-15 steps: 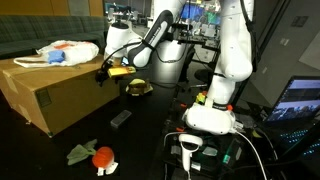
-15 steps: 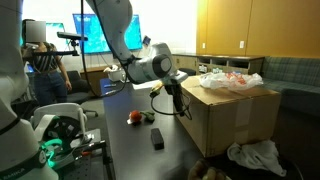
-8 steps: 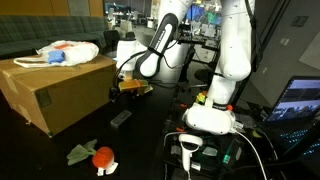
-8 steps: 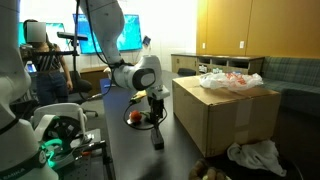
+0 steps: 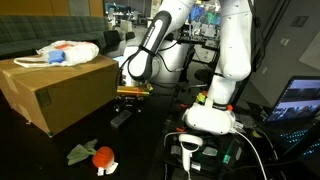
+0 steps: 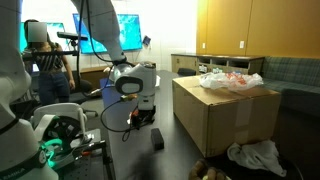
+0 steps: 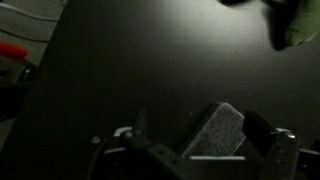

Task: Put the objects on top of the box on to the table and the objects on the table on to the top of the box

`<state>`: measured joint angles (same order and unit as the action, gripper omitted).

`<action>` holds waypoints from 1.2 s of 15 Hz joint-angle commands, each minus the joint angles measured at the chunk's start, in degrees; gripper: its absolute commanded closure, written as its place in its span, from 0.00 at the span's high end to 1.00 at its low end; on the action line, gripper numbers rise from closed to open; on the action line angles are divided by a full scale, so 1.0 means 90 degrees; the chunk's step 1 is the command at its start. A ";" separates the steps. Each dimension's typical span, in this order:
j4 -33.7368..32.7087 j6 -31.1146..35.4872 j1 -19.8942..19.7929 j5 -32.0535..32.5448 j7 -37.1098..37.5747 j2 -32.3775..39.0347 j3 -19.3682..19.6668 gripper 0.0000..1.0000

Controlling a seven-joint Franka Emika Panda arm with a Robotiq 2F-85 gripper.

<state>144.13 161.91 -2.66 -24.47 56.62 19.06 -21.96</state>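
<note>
Even indoor light is falling across both exterior views, lighting the box [image 5: 55, 92] plainly while the black table [image 5: 150, 140] is swallowing detail and giving back only a faint sheen. The white bag [image 6: 230, 80] on the box is washing out slightly. The monitors [image 6: 128, 30] are glowing blue and clipping, a laptop screen [image 5: 298, 100] is shining at the frame edge, and a green light [image 6: 45, 152] is glowing at lower left. Both views are looking soft and coarse. The wrist view is running very dim and grainy: the table is reading as near-black, the grey block [image 7: 222, 128] is catching a little light, and the gripper [image 7: 203, 138] at the bottom edge is blurring out of focus.
</note>
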 commanded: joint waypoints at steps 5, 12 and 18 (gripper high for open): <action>-0.0843 -0.0159 0.0267 -0.2647 -0.0676 0.0455 0.0514 1.00; -0.1288 -0.0715 0.0716 -0.2849 -0.0545 0.0890 0.1291 1.00; -0.1502 -0.1155 0.0854 -0.2806 -0.0371 0.1149 0.1638 1.00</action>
<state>132.83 153.69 3.59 -48.62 52.06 27.91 -9.02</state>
